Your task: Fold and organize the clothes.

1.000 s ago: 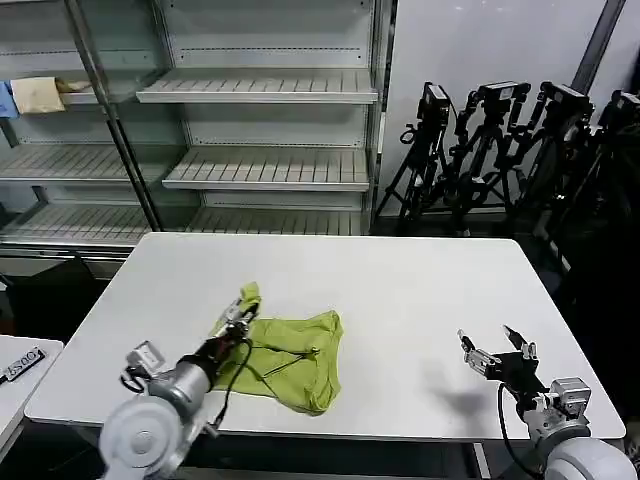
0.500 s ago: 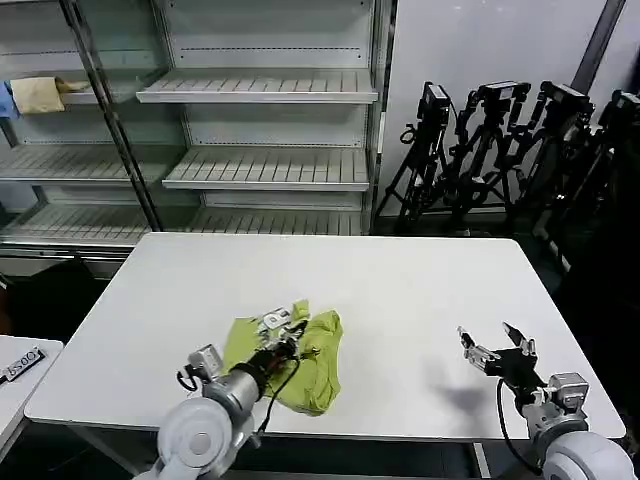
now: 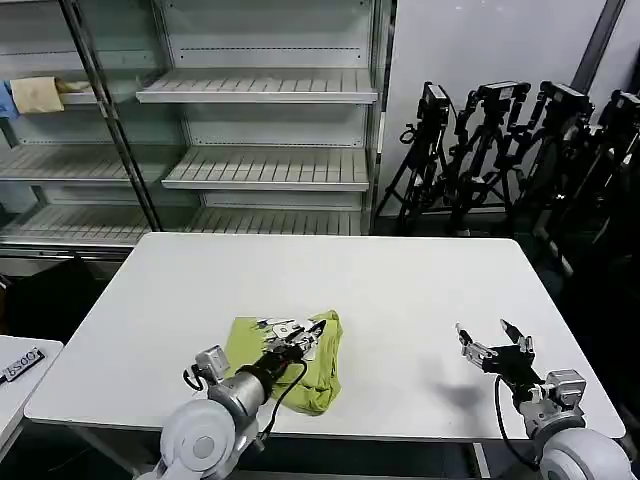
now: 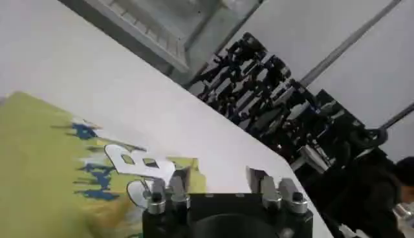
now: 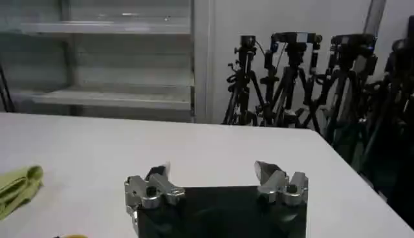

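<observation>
- The metal shelving (image 3: 260,130) behind the white table (image 3: 400,270) is mostly empty: on its far-left upper shelf lie a small cream-yellow cloth (image 3: 38,94) and, touching it at the frame's edge, a small blue cloth (image 3: 5,98).
- The lime T-shirt (image 3: 310,365) lies bunched on the table, near the table's front edge and left of its middle. The left wrist view shows a graphic with white lettering and dark blue splashes (image 4: 123,169) facing up on the shirt.
- The left gripper (image 3: 296,336) is over the shirt's top, its fingers spread apart; in the left wrist view the two fingers stand well apart with bare table between them. Whether a fingertip touches the cloth cannot be told.
- The right gripper (image 3: 493,347) hangs above the table's front right part, well apart from the shirt, fingers wide open with nothing between them.
- The table is plain white, bare apart from the shirt.
- Beyond the table's far right corner, a cluster of black tripods (image 3: 500,150) stands against a pale wall.
- Left of the table, the corner of another white surface carries a small label (image 3: 20,365).
</observation>
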Tool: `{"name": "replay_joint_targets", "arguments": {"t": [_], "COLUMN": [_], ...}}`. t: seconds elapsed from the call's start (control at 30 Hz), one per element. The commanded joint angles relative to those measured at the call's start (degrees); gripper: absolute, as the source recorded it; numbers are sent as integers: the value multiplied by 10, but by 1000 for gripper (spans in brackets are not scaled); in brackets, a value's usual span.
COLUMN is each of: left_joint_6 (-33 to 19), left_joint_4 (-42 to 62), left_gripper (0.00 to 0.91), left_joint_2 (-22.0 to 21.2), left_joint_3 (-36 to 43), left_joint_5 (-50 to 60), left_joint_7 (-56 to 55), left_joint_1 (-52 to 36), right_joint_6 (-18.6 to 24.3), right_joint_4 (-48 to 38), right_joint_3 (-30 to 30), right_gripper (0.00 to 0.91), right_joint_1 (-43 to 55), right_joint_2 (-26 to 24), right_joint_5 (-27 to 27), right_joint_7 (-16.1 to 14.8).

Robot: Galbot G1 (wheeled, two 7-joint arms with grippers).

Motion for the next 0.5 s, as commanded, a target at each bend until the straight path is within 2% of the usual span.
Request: {"name": "replay_joint_targets", "arguments": {"t": [0.03, 0.23, 0.3, 0.5], "left_joint_6": [-10, -21, -31, -41], "left_joint_4": [-21, 31, 54, 90], "left_gripper": [907, 907, 907, 907], "left_joint_2": [58, 88, 89, 77], "left_joint_3": [-95, -172, -180, -173], "left_joint_5": [34, 63, 105, 131], "left_joint_7": [12, 24, 32, 42], "left_joint_1": [35, 66, 71, 85], "right_joint_6": [0, 0, 0, -1], "right_joint_4": [-1, -2, -2, 6], "right_joint_3": [-4, -7, -6, -1], "right_gripper": [907, 907, 907, 907], "right_joint_1": [7, 9, 9, 2], "right_joint_2": [2, 7, 8, 10], "right_joint_5": [0, -2, -2, -3], "right_joint_7": [0, 0, 0, 1]}}
